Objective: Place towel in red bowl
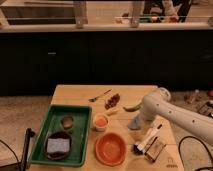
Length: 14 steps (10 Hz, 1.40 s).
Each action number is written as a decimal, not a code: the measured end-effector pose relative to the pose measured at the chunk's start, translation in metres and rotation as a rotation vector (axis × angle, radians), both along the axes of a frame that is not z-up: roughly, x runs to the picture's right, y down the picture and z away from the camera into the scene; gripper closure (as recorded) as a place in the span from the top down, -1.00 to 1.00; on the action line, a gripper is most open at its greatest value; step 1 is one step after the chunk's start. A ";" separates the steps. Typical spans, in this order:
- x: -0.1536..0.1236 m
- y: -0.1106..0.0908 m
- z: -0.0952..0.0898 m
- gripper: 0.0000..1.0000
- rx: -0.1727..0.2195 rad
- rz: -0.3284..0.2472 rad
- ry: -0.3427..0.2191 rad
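The red bowl (110, 148) sits empty at the table's front, in the middle. The towel (133, 123) is a small grey-blue crumpled cloth lying on the wooden table (75, 95), to the right of and behind the bowl. My white arm reaches in from the right and bends down. The gripper (139, 121) at its end is right at the towel, touching or just above its right side. The arm hides part of the towel.
A green tray (82, 135) at the left holds a dark plate with a blue-grey sponge (57, 145) and a small round item. A small orange cup (101, 122) stands behind the bowl. A brush (146, 141), a spoon (100, 95), dark food bits and a green item lie nearby.
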<state>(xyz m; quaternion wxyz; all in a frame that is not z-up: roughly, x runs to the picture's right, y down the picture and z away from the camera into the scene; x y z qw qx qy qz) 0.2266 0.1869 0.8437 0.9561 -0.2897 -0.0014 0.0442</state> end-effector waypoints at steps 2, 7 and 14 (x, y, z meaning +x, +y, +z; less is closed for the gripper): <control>0.003 0.006 0.010 0.60 -0.017 0.011 0.007; 0.002 0.008 0.022 0.30 -0.037 0.010 0.003; 0.005 0.008 0.028 -0.98 -0.050 0.005 -0.001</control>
